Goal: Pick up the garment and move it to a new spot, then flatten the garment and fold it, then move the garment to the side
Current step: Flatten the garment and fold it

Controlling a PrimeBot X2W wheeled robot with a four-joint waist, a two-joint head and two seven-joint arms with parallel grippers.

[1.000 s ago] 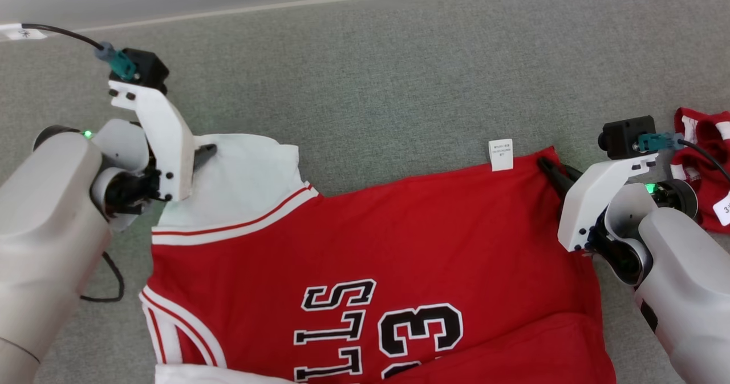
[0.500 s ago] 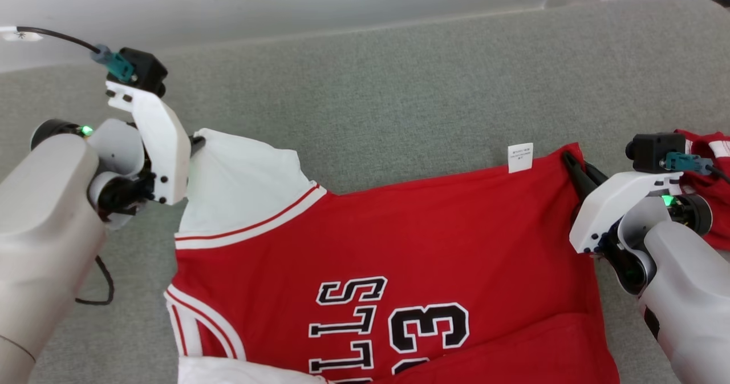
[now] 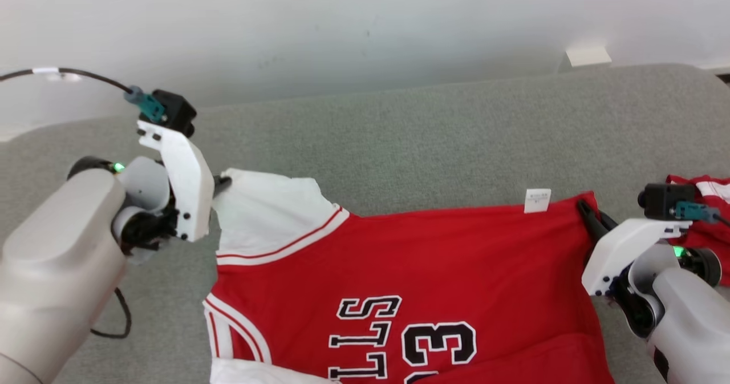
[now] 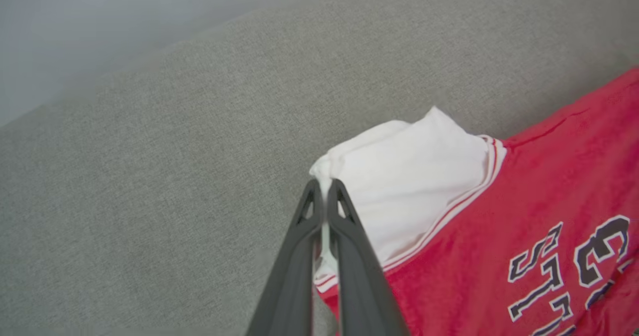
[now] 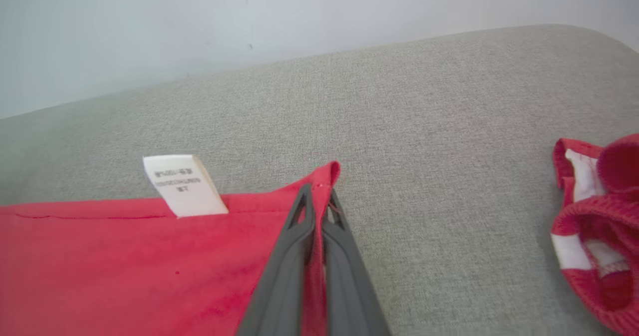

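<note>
Where a grey padded surface runs up to a pale wall, a red jersey is spread across its near part, and the black-and-white lettering and numerals are seen sideways in the head view. The jersey's far edge is stretched between the two grippers. The white sleeve at the jersey's left end is pinched at its tip by the left gripper, whose fingers are pressed together with a thin fold of white cloth caught between them. The red corner at the right end is clamped in the same way by the right gripper, its jaws closed on the hem. A second garment, red and white, is bunched on the surface to the right, apart from the jersey. A small white label is attached at the far hem, near the clamped corner, and lies out over the grey cloth.
</note>
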